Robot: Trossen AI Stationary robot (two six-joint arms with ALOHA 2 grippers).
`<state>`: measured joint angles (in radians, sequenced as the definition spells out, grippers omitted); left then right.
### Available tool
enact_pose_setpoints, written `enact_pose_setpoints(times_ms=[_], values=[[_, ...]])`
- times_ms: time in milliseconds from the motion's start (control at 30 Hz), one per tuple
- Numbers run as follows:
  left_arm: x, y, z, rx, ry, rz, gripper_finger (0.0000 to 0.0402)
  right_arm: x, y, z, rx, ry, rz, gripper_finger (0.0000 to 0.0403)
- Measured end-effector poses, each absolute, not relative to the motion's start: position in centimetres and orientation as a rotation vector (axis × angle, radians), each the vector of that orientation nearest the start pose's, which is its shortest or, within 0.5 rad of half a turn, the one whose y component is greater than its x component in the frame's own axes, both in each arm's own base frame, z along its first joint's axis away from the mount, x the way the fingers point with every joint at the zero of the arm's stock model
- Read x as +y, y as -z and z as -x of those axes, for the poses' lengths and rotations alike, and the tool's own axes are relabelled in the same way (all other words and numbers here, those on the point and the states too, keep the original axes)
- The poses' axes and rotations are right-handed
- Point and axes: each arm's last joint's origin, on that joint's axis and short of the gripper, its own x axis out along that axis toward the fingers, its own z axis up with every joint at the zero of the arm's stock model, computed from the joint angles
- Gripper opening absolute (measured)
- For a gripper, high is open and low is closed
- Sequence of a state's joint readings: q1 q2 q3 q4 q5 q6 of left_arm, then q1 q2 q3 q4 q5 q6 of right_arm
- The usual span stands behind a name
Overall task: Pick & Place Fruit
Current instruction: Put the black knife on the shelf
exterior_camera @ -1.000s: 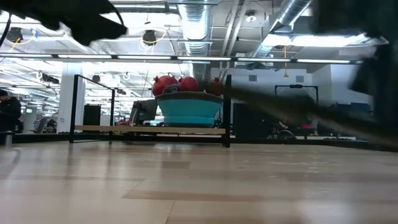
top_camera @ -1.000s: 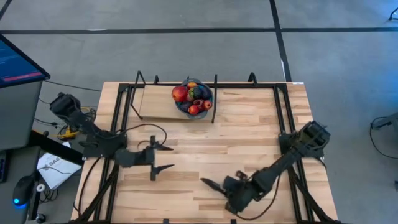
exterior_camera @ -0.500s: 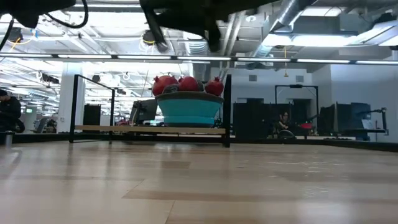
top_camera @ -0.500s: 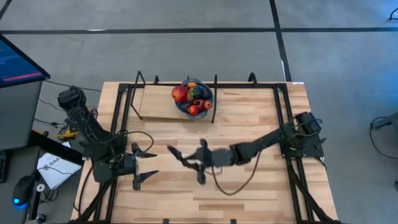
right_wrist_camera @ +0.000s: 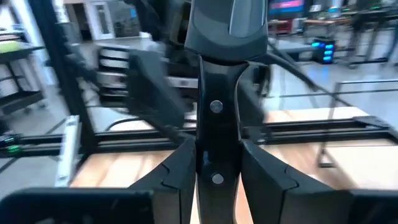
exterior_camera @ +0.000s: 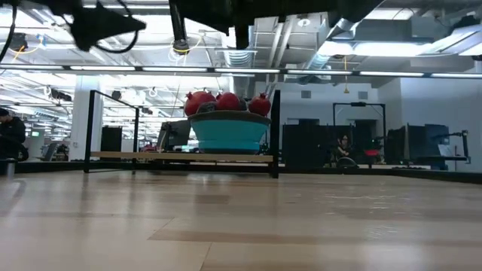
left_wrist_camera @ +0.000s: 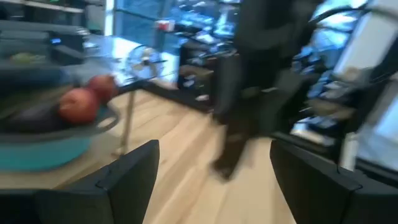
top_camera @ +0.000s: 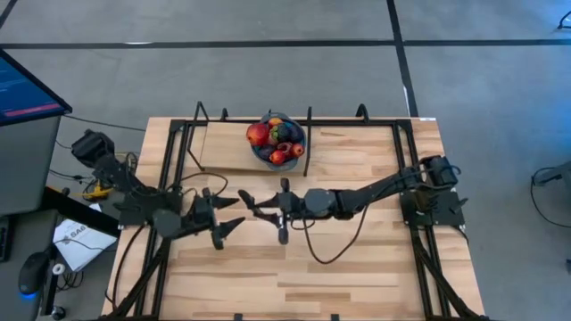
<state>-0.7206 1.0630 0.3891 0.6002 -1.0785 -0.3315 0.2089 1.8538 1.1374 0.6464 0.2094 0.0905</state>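
One blue bowl (top_camera: 278, 143) is seen at the far middle of the wooden table (top_camera: 357, 259), standing on a low raised shelf (top_camera: 227, 147); the fruit (top_camera: 275, 135) is piled inside it, and about six pieces can be counted from above (mostly red, with one orange and some dark ones); in the low view three red pieces (exterior_camera: 226, 102) are seen above the rim of the bowl (exterior_camera: 229, 135). Two arms are present over the middle of the table, both above the surface and well apart from the bowl. The left gripper (top_camera: 223, 221) is held on the left side with its two fingers spread wide; in the left wrist view nothing is held between them, and two red pieces (left_wrist_camera: 87, 99) are visible in the bowl beyond. The right gripper (top_camera: 265, 217) is stretched far across toward the left one; in the right wrist view its fingers (right_wrist_camera: 177, 171) are closed on a black-handled knife (right_wrist_camera: 214, 124), whose handle stands between them.
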Motion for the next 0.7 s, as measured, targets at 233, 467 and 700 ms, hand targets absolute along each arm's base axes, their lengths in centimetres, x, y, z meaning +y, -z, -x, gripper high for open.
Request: enact_pose_setpoints(times_ms=[233,467,700], values=[[-9.5,-23.1,-18.3,-0.073,-0.36,0.289,0.0298,6.4,-23.5,-40.8,0.061,0.098,-0.053,0.0103],[-7.8,-23.2,-19.2,-0.092,-0.403,0.297,0.0298,5.7,-23.5,-40.9,0.057,0.182,-0.032,0.0103],[-6.3,-23.5,-20.0,-0.112,-0.383,0.306,0.0298,5.5,-23.9,-40.9,0.023,0.238,-0.008,0.0103]])
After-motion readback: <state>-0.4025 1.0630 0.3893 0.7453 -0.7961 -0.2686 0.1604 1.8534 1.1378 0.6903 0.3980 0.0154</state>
